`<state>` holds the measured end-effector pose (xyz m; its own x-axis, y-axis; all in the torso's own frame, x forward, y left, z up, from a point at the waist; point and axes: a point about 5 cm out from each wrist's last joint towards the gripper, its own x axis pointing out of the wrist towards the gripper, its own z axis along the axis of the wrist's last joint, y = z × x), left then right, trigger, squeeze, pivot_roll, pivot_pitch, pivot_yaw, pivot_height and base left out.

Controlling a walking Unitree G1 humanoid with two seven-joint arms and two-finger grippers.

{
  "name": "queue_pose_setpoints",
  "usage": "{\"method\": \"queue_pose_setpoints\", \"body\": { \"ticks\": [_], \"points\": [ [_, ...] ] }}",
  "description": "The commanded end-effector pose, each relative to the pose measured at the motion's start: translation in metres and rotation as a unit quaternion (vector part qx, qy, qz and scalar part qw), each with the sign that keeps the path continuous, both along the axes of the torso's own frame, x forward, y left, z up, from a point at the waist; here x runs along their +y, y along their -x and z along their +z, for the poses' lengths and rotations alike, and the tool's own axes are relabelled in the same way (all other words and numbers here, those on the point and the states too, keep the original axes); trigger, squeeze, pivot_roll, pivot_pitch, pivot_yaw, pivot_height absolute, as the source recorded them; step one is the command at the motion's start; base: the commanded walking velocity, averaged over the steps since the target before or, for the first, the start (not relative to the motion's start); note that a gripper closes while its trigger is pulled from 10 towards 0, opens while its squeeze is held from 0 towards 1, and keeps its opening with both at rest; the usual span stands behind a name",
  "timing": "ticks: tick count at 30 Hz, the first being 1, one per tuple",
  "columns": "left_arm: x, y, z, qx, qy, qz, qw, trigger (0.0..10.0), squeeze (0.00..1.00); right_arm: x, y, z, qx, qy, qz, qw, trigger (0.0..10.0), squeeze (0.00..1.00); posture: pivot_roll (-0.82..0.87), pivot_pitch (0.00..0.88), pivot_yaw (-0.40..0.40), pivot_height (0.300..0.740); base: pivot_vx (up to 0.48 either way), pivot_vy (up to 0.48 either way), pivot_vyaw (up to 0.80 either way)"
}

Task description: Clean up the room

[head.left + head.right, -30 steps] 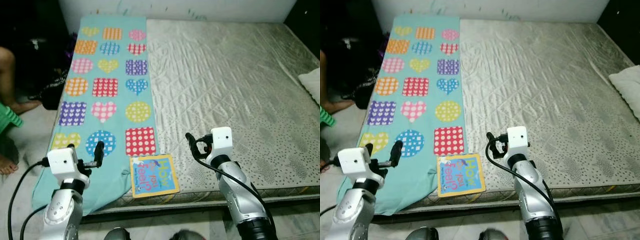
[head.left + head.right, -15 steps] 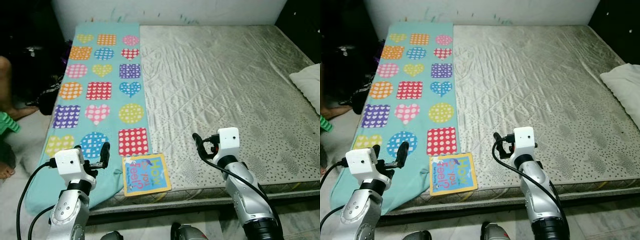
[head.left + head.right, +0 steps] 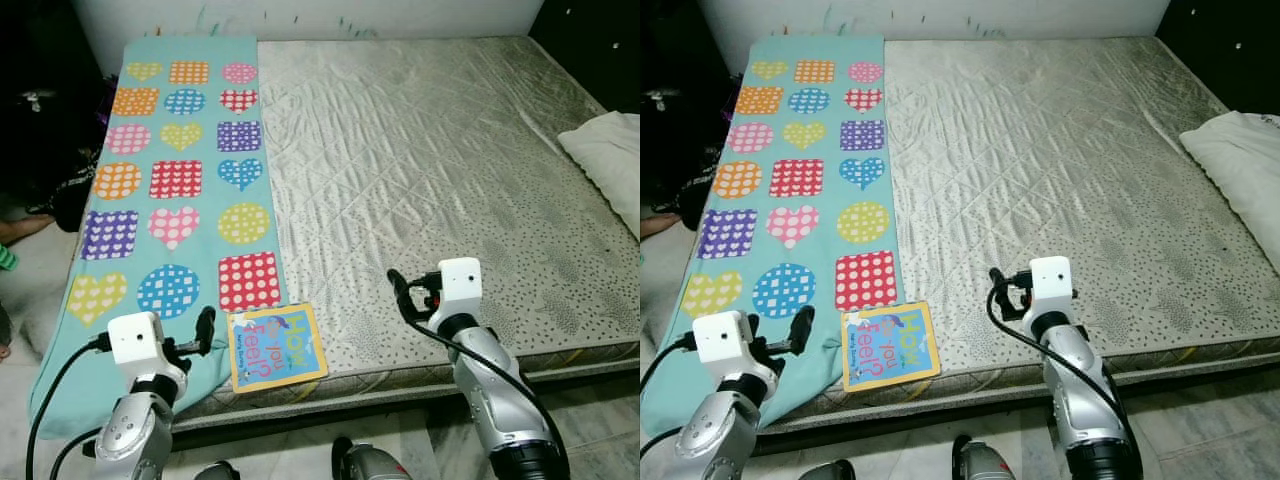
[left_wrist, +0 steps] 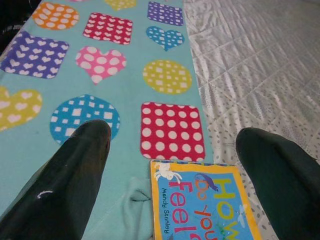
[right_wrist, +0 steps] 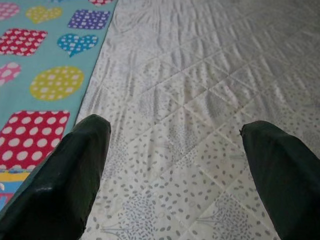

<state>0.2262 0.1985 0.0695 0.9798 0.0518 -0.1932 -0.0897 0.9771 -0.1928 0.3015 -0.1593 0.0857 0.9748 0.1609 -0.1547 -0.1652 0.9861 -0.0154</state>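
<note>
A blue picture book with a yellow border (image 3: 274,346) lies flat at the mattress's near edge, partly on the turquoise blanket (image 3: 180,180) with coloured hearts, circles and squares. My left gripper (image 3: 203,332) hovers open just left of the book, over the blanket's corner; its wrist view has the book (image 4: 205,205) between and below the fingers (image 4: 65,185). My right gripper (image 3: 398,290) stands open above the bare grey quilted mattress (image 3: 440,160), right of the book, holding nothing.
A white pillow (image 3: 612,160) lies at the mattress's right edge. A person's foot (image 3: 20,228) and dark bags (image 3: 60,170) sit on the floor to the left. The mattress front edge runs just ahead of my arms, with tiled floor below.
The camera has moved right, so the scene has shifted left. The book now lies nearer my left gripper. Both grippers stay open and empty.
</note>
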Motion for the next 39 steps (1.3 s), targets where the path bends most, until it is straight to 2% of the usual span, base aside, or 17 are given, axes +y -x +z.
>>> {"method": "queue_pose_setpoints", "body": {
  "ticks": [1, 8, 10, 11, 12, 15, 20, 22, 23, 26, 28, 31, 34, 39],
  "points": [
    [0.004, 0.004, 0.000, 0.005, -0.005, 0.006, 1.000, 10.0, 0.00, -0.007, 0.005, -0.002, 0.011, 0.000, -0.003, 1.000, 10.0, 0.00, -0.10, 0.210, -0.036, 0.740, 0.000, 0.000, 0.00],
    [0.011, 0.014, 0.003, -0.008, 0.003, -0.003, 1.000, 10.0, 0.00, -0.015, 0.012, -0.001, 0.016, 0.010, -0.003, 1.000, 10.0, 0.00, -0.10, 0.213, -0.036, 0.740, 0.000, 0.000, 0.00],
    [0.010, 0.022, 0.012, -0.032, 0.001, -0.037, 0.999, 10.0, 0.00, -0.017, 0.015, 0.003, 0.013, 0.015, 0.000, 1.000, 10.0, 0.00, -0.10, 0.225, -0.037, 0.740, 0.000, 0.000, 0.00],
    [0.010, 0.022, 0.012, -0.032, 0.001, -0.037, 0.999, 10.0, 0.00, -0.017, 0.015, 0.003, 0.013, 0.015, 0.000, 1.000, 10.0, 0.00, -0.10, 0.225, -0.037, 0.740, 0.000, 0.000, 0.00],
    [0.007, 0.027, 0.020, -0.046, -0.014, -0.060, 0.997, 10.0, 0.00, -0.017, 0.017, 0.008, 0.006, 0.024, 0.012, 1.000, 10.0, 0.00, -0.10, 0.223, -0.041, 0.740, 0.000, 0.000, 0.00],
    [0.004, 0.030, 0.024, -0.056, -0.004, -0.070, 0.996, 10.0, 0.00, -0.016, 0.018, 0.007, 0.007, 0.029, 0.020, 0.999, 10.0, 0.00, -0.09, 0.219, -0.046, 0.740, 0.000, 0.000, 0.00],
    [0.011, 0.029, 0.020, -0.043, -0.008, -0.062, 0.997, 10.0, 0.00, -0.017, 0.016, 0.007, 0.014, 0.029, 0.020, 0.999, 10.0, 0.00, -0.09, 0.216, -0.066, 0.740, 0.000, 0.000, 0.00],
    [0.007, 0.030, 0.020, -0.033, -0.016, -0.107, 0.994, 10.0, 0.00, -0.015, 0.015, 0.008, 0.015, 0.031, 0.026, 0.999, 10.0, 0.00, -0.10, 0.217, -0.071, 0.740, 0.000, 0.000, 0.00],
    [0.007, 0.030, 0.020, -0.033, -0.016, -0.107, 0.994, 10.0, 0.00, -0.015, 0.015, 0.008, 0.015, 0.031, 0.026, 0.999, 10.0, 0.00, -0.10, 0.217, -0.071, 0.740, 0.000, 0.000, 0.00],
    [0.001, 0.031, 0.017, -0.012, -0.027, -0.151, 0.988, 10.0, 0.00, -0.016, 0.014, 0.009, 0.016, 0.035, 0.033, 0.999, 10.0, 0.00, -0.09, 0.218, -0.078, 0.740, 0.000, 0.000, 0.00],
    [-0.008, 0.032, 0.014, 0.000, -0.057, -0.189, 0.980, 10.0, 0.00, -0.017, 0.013, 0.010, 0.015, 0.037, 0.035, 0.999, 10.0, 0.00, -0.09, 0.218, -0.079, 0.740, 0.000, 0.000, 0.00],
    [-0.017, 0.032, 0.016, -0.005, -0.050, -0.212, 0.976, 10.0, 0.00, -0.017, 0.012, 0.011, 0.014, 0.037, 0.034, 0.999, 10.0, 0.00, -0.10, 0.218, -0.076, 0.740, 0.000, 0.000, 0.00],
    [-0.022, 0.028, 0.022, -0.027, -0.045, -0.209, 0.977, 10.0, 0.00, -0.017, 0.013, 0.012, 0.012, 0.035, 0.029, 0.999, 10.0, 0.00, -0.11, 0.217, -0.067, 0.740, 0.000, 0.000, 0.00],
    [-0.017, 0.025, 0.012, -0.011, -0.030, -0.126, 0.992, 10.0, 0.00, -0.016, 0.016, 0.011, 0.013, 0.031, 0.023, 0.999, 10.0, 0.00, -0.12, 0.217, -0.063, 0.740, 0.000, 0.000, 0.00]
  ]
}}
